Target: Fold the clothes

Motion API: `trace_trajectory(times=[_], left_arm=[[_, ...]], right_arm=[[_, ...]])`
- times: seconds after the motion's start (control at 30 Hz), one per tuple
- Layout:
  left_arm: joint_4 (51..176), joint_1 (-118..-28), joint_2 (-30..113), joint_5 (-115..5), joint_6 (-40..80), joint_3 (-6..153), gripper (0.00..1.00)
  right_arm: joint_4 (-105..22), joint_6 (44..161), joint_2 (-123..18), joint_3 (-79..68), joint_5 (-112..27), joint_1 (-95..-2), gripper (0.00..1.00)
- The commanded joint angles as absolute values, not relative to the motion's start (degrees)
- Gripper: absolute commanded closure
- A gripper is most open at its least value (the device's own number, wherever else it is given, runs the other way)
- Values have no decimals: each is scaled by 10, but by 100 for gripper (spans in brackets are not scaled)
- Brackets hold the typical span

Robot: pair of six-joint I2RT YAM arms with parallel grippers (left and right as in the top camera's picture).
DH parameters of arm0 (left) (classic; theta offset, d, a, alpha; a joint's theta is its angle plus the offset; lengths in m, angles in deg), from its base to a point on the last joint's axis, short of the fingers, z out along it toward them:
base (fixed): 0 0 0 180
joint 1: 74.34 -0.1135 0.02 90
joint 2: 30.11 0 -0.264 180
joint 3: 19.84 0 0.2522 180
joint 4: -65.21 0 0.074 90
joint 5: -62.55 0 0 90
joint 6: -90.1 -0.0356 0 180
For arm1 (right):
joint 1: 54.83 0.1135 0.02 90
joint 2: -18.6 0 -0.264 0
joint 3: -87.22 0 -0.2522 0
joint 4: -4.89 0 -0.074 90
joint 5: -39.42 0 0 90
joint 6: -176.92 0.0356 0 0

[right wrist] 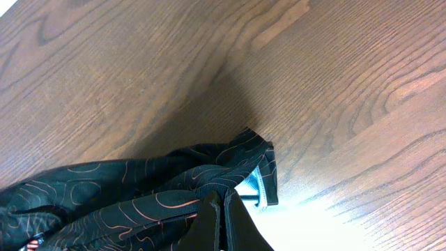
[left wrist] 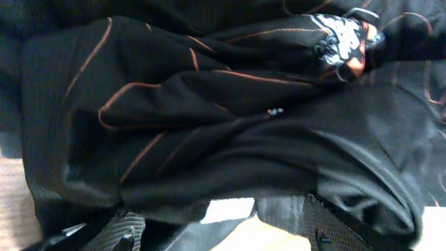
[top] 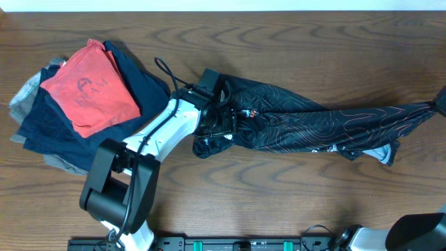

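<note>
The black jersey [top: 313, 120] with fine white and orange contour lines lies stretched into a long bunched strip across the middle of the table. My left gripper [top: 221, 122] is at its left end, with the fingers [left wrist: 223, 236] spread wide and the black fabric [left wrist: 209, 125] bunched right in front of them. A small coloured logo [left wrist: 345, 42] shows at the top right of the left wrist view. My right gripper [top: 440, 104] is at the table's right edge. Its fingers [right wrist: 223, 203] are shut on a fold of the jersey [right wrist: 125, 199], next to a pale hem.
A pile of other clothes sits at the left: a red-orange shirt [top: 90, 87] on top of navy garments [top: 143, 77] and grey ones [top: 24, 94]. A black cable [top: 167, 73] loops near the left wrist. The wooden table [top: 279, 202] runs to the front rail.
</note>
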State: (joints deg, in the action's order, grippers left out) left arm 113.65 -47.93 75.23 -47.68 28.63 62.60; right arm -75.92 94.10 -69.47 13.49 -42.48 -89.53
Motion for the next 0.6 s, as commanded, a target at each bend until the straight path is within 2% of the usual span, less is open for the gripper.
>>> trace_trajectory(times=[0.0, 0.17, 0.3, 0.4, 0.57], left_arm=[[1125, -477, 764, -462, 290, 619, 26], [1098, -466, 774, -462, 289, 619, 28], [1080, -463, 774, -462, 289, 619, 37], [1080, -463, 774, -462, 289, 619, 38], [1082, -457, 774, -462, 290, 619, 51]], right_arm=[[-759, 946, -695, 143, -429, -893, 99], [-759, 946, -695, 143, -429, -893, 99], [-759, 946, -695, 143, -429, -893, 99], [-760, 946, -695, 143, -429, -893, 99], [-759, 946, -695, 143, -429, -893, 99]])
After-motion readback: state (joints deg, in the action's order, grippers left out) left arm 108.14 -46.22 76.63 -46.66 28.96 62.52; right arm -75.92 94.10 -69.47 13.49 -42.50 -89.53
